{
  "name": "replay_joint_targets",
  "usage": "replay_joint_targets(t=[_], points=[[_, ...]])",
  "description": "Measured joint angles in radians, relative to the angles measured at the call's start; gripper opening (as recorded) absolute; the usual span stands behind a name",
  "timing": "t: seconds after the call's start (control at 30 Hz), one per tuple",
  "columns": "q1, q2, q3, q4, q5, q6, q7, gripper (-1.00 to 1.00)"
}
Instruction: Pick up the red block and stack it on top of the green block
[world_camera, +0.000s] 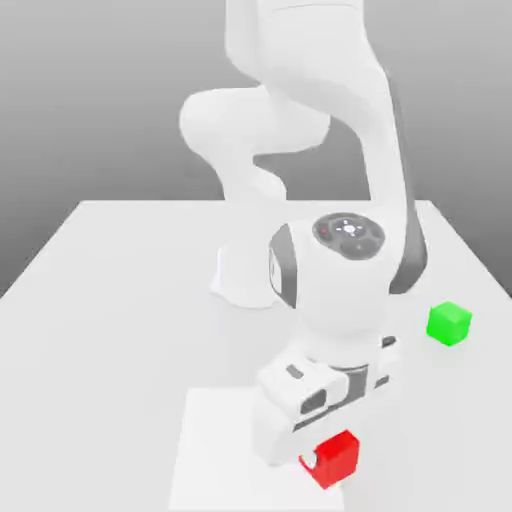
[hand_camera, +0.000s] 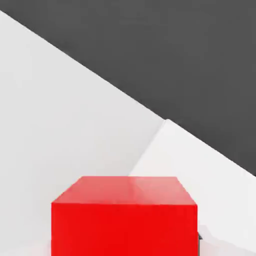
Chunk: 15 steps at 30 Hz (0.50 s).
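Observation:
The red block rests on the white table near its front edge. My gripper has come down over it and is shut on the red block, with a white fingertip pressed against its side toward the exterior view's left. The hand view has the red block close up, its top face lit. The green block stands by itself on the table, farther back and toward the exterior view's right, well apart from the gripper.
The arm's white base rises from the middle of the table behind the blocks. A brighter square patch lies on the table surface beside the red block. Beyond the table edge the background is dark grey.

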Motion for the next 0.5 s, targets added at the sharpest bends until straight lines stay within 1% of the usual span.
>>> replay_joint_targets(t=[0.07,0.17,0.3,0.37,0.5], points=[[-0.001,-0.07,0.003,-0.011,0.003,-0.059,-0.001,-1.0],[0.076,-0.146,0.084,-0.057,0.038,-0.089,0.046,-1.0],[0.281,-0.239,0.198,-0.129,0.094,-0.107,0.131,-1.0],[0.384,-0.285,0.236,-0.166,0.117,-0.114,0.179,-1.0],[0.508,-0.377,0.336,-0.239,0.148,-0.129,0.285,-1.0]])
